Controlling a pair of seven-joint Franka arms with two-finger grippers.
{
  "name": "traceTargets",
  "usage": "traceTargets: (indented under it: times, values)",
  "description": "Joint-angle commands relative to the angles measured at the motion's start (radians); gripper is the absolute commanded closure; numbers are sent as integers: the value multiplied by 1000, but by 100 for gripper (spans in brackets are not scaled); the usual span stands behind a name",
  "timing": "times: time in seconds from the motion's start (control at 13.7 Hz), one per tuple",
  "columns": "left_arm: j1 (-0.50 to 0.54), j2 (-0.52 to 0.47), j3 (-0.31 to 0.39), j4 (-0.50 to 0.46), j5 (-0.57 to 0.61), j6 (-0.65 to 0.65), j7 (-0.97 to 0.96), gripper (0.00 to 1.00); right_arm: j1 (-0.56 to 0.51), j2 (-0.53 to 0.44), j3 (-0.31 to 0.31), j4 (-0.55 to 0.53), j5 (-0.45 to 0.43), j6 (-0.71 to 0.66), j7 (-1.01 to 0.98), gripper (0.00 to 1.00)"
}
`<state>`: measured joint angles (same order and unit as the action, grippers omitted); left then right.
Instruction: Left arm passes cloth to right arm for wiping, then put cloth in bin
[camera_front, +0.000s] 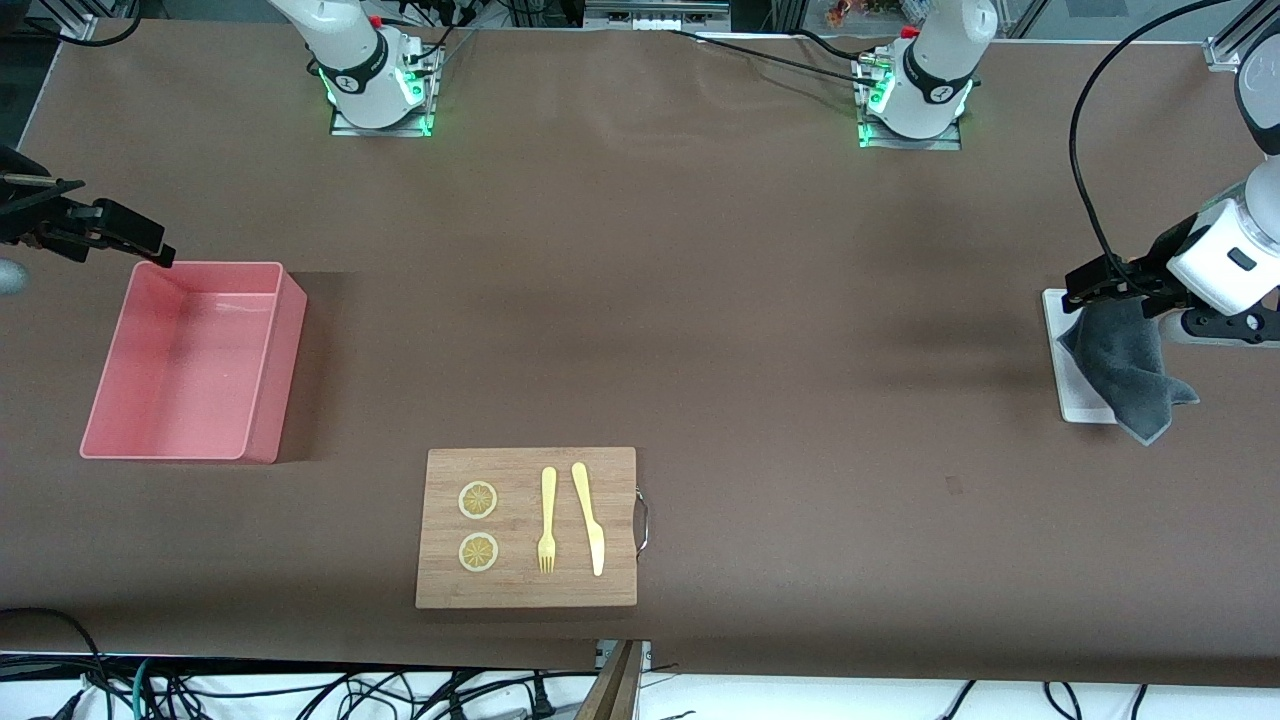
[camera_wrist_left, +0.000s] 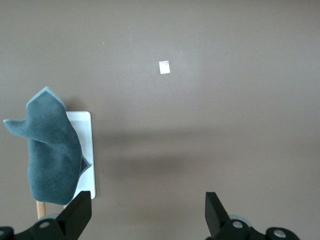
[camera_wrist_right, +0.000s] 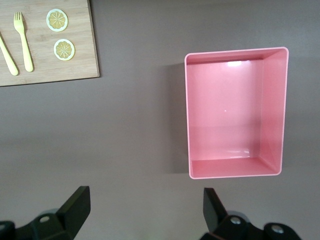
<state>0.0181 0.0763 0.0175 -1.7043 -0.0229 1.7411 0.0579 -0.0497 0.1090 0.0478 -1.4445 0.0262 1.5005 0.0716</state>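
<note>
A: Where does the cloth (camera_front: 1130, 360) lie?

B: It lies crumpled on a small white flat tray (camera_front: 1075, 395) at the left arm's end of the desk (camera_front: 700, 300), with one corner spilling off the tray onto the desk surface. In the left wrist view the cloth (camera_wrist_left: 50, 155) covers most of the tray (camera_wrist_left: 86, 135).

A: And the left gripper (camera_front: 1100, 280)?

B: It hangs in the air over the edge of the tray, high above the cloth, with its fingers spread wide. The left wrist view shows both fingertips (camera_wrist_left: 80, 207) well apart and nothing between them.

A: What about the right gripper (camera_front: 120, 235)?

B: It hovers at the right arm's end of the desk, over the corner of the bin (camera_front: 190, 360) farthest from the front camera. Its jaws stand fully apart too, and it holds nothing; the right wrist view shows the fingers (camera_wrist_right: 77, 202) with bare desk between them.

A: Is anything in the bin?

B: The pink bin (camera_wrist_right: 235, 112) shows only its own floor and walls.

A: Anything else on the desk?

B: A wooden cutting board (camera_front: 527, 528) sits nearest the front camera, carrying two lemon slices (camera_front: 478, 500), a yellow fork (camera_front: 547, 520) and a yellow knife (camera_front: 589, 517).
</note>
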Motion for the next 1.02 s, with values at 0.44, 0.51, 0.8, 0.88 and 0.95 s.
traceTargets:
  times: [0.44, 0.51, 0.8, 0.88, 0.95]
  values:
    - [-12, 16, 13, 29, -14, -29, 2, 0, -16, 8, 0, 19, -5, -6, -21, 0]
    - [-12, 20, 13, 29, -14, -41, 5, 0, -16, 8, 0, 19, -5, -6, -21, 0]
    - [-13, 20, 13, 29, -14, -46, 6, 0, -16, 8, 0, 19, -3, -6, -21, 0]
    - [-13, 20, 13, 29, -14, -48, 6, 0, -16, 8, 0, 19, -3, -6, -19, 0]
    - [-13, 20, 13, 29, -14, -48, 6, 0, -16, 8, 0, 19, -3, -6, -18, 0]
